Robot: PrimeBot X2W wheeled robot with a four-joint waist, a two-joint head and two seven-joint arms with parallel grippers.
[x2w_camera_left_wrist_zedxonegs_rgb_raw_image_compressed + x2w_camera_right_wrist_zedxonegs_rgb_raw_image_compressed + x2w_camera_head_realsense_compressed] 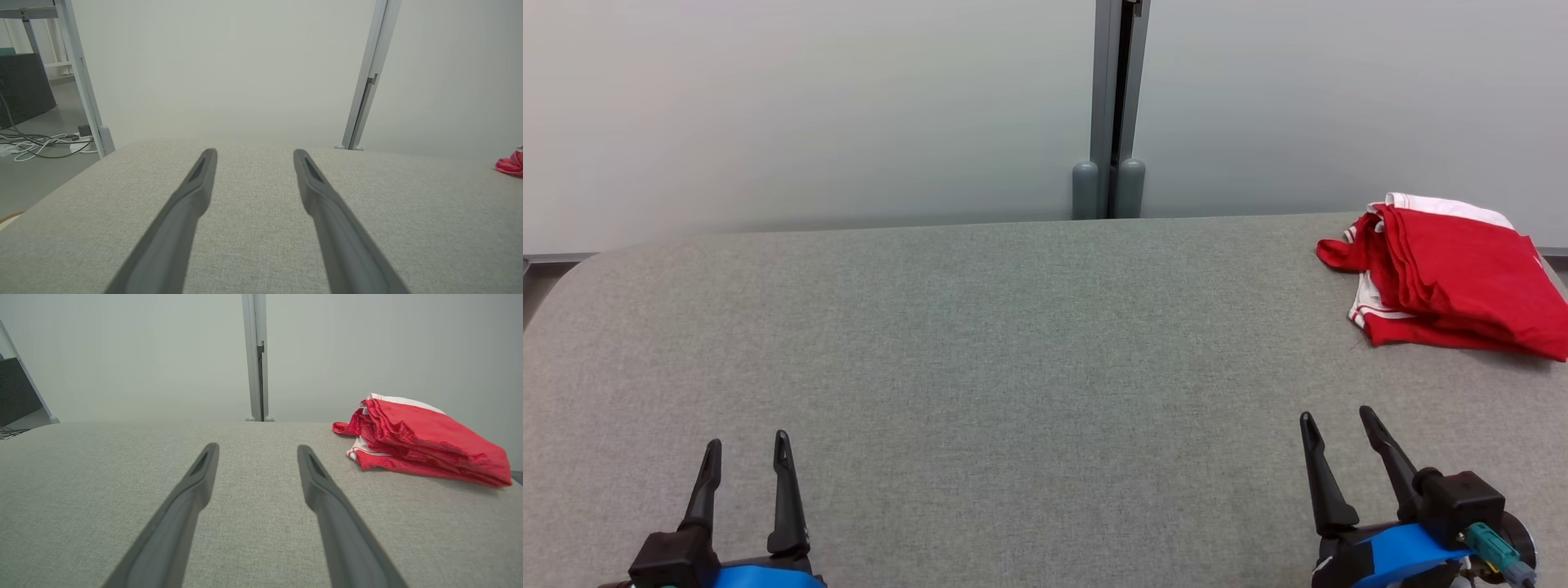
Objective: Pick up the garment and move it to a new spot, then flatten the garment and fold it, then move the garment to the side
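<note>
A red garment (1454, 278) with white trim lies folded in a loose stack at the far right of the grey fabric table (1013, 367), near its back edge. The right wrist view has the garment (421, 441) ahead and to the right of the fingers; in the left wrist view a small red corner of the garment (510, 164) peeks in at the right edge. My left gripper (747, 445) hovers open at the lower left with nothing between its fingers. My right gripper (1338, 418) stands open at the lower right, well short of the garment.
A pale partition wall with a grey vertical post (1112, 106) runs behind the table. Off the table's left end, cables (36, 143) lie on the floor beside a metal frame leg (81, 77) and a dark cabinet (22, 87).
</note>
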